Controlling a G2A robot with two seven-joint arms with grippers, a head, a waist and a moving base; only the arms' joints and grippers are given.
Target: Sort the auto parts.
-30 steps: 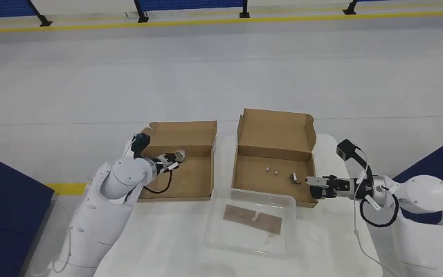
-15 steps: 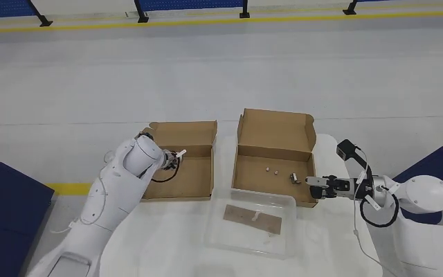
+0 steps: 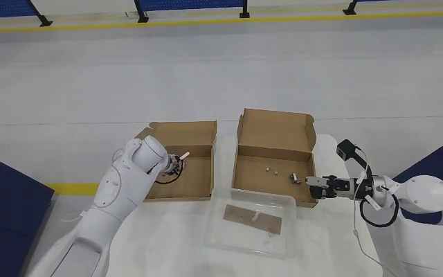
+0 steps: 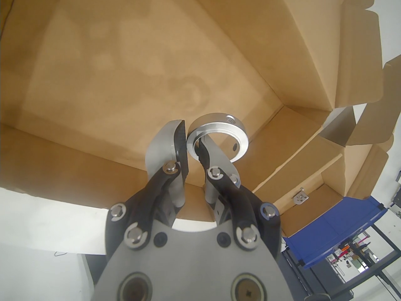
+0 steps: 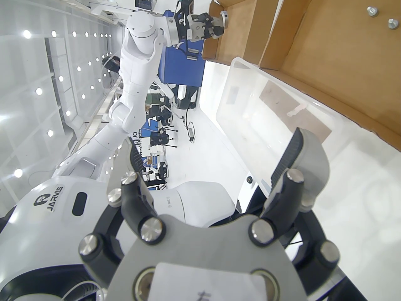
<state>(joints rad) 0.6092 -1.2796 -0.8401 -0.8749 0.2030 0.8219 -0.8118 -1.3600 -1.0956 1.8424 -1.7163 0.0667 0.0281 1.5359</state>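
My left gripper (image 4: 191, 145) is shut on a silver metal ring (image 4: 217, 136), one finger inside it and one outside. It holds the ring well above the floor of the left cardboard box (image 3: 195, 181); in the top view the left gripper (image 3: 178, 161) is over that box's middle. The right cardboard box (image 3: 266, 185) holds two small bolts (image 3: 271, 170) and a small metal piece (image 3: 293, 177). My right gripper (image 3: 311, 182) stands open and empty at the right box's front right corner, beside the table's right edge.
A clear plastic tray (image 3: 211, 228) lies in front of the two boxes with a strip of cardboard (image 3: 252, 219) inside. Both box lids stand open at the back. The table's white edge runs close behind my right arm.
My left arm has come down over the left box, turning the gripper and ring down towards the box floor. The right arm has kept still.
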